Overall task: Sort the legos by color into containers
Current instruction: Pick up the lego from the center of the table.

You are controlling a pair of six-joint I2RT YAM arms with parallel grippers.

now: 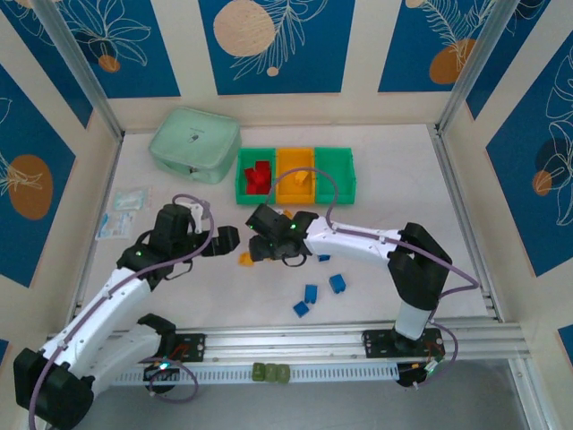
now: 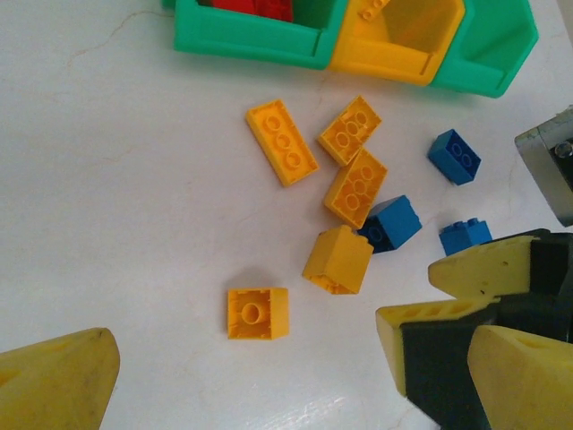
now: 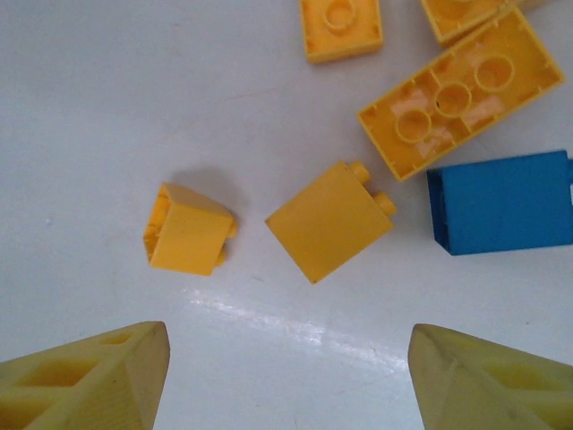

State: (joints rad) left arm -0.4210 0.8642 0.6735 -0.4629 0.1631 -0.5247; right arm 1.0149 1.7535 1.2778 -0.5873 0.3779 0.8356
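Three joined containers stand at the back: a green one (image 1: 258, 176) with red legos, an orange one (image 1: 295, 175) with a yellow lego, and a green one (image 1: 334, 173). Several orange-yellow legos (image 2: 356, 186) and blue legos (image 2: 391, 222) lie loose in front of them. My left gripper (image 2: 286, 385) is open over bare table, with a small yellow brick (image 2: 257, 313) just ahead of it. My right gripper (image 3: 291, 381) is open and empty, low over the table, with two yellow bricks (image 3: 188, 229) (image 3: 329, 220) ahead of its tips. The two grippers nearly meet (image 1: 231, 240) (image 1: 260, 244).
A mint zippered pouch (image 1: 194, 143) lies left of the bins, and flat packets (image 1: 121, 210) sit by the left wall. Three blue bricks (image 1: 311, 292) lie nearer the front rail. The right gripper's fingers (image 2: 479, 267) crowd the left wrist view's right side.
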